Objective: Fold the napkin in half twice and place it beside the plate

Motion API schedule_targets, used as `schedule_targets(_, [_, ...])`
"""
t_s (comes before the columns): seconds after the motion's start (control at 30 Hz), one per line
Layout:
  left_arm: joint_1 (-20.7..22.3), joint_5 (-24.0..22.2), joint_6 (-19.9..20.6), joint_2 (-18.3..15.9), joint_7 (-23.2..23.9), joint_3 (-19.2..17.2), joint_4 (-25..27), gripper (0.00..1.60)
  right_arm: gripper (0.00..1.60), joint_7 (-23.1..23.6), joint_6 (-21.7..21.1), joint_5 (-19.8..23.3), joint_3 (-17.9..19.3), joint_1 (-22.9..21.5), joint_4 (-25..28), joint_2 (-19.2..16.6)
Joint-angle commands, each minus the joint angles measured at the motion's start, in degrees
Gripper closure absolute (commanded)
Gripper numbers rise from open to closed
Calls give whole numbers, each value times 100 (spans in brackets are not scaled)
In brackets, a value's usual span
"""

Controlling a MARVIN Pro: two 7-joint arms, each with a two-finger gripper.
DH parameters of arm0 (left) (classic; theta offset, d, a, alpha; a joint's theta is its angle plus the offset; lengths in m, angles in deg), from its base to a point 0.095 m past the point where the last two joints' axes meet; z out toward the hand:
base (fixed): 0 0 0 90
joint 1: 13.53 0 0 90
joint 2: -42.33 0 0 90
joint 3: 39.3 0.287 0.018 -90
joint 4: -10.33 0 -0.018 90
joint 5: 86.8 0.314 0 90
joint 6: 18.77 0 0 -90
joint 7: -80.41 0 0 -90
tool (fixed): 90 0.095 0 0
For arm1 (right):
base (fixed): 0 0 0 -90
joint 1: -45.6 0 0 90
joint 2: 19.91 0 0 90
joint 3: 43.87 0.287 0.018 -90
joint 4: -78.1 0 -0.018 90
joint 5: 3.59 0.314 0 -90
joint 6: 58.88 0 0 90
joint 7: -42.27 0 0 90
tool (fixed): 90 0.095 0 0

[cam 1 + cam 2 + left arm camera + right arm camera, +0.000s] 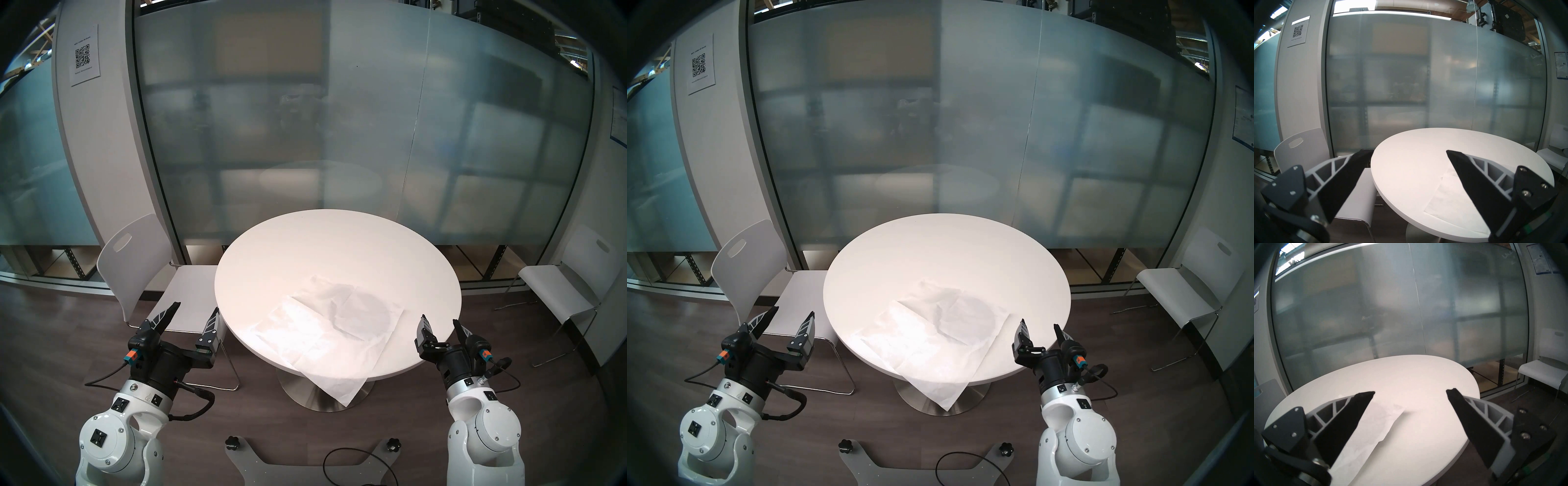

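The napkin (325,334) is lying spread out on the round table (339,244), covering the plate (368,314), one corner hanging off at 6 o'clock. The left gripper (193,314) at 8 o'clock is waiting and right gripper (440,322) at 4 o'clock is moving, both wide open, holding nothing, ready to grab.

Glass-walled meeting room
Frosted glass wall (305,135) behind a round white surface (339,244); white chairs (135,258) either side; dark wood floor (68,332).

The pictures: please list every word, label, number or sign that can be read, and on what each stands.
None can be read.
White sheet on the wall pillar: a QR code, its lines of small print blurred.
Blue-edged notice on the right wall: too small to read.
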Motion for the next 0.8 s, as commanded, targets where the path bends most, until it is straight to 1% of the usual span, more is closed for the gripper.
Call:
schedule_targets(0.0, [6, 0, -15, -3, 7, 5, 104, 0, 0, 48, -315, 193, 26, -530, -148, -82])
schedule_targets(0.13, [6, 0, -15, -4, 6, 5, 103, 0, 0, 31, -508, 233, 68, -784, -332, -119])
schedule_targets(0.4, [7, 0, -16, -4, 6, 5, 102, 0, 0, 55, -839, 588, 127, -1151, -678, -139])
schedule_targets(0.53, [7, 0, -16, -4, 6, 5, 102, 0, 0, 45, -954, 718, 73, -1307, -866, -204])
schedule_targets(0.57, [7, 0, -16, -4, 6, 5, 102, 0, 0, 30, -1027, 806, 70, -1360, -928, -204])
schedule_targets(0.77, [6, 0, -16, -4, 6, 5, 103, 0, 0, -20, -1111, 892, 22, -1574, -1215, -263])
